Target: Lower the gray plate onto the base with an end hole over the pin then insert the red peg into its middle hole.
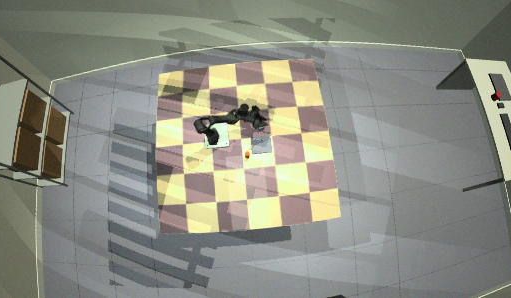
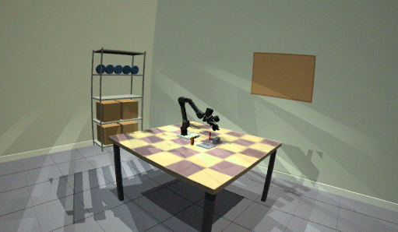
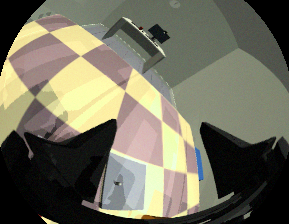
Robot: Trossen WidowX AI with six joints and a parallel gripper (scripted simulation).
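Looks like early days on this one. The fingers [image 1: 261,124] [image 2: 216,128] are spread wide with nothing between them, and I can't pick out the gray plate anywhere, so no idea if it's seated. The flat gray square base [image 1: 261,145] [image 2: 206,145] [image 3: 130,182] is on the bench [image 1: 231,215] [image 2: 211,183] [image 3: 80,85], low in the wrist view. The slim red upright peg [image 2: 209,135] isn't inserted, I'd say; it's below the fingers and off to one side.
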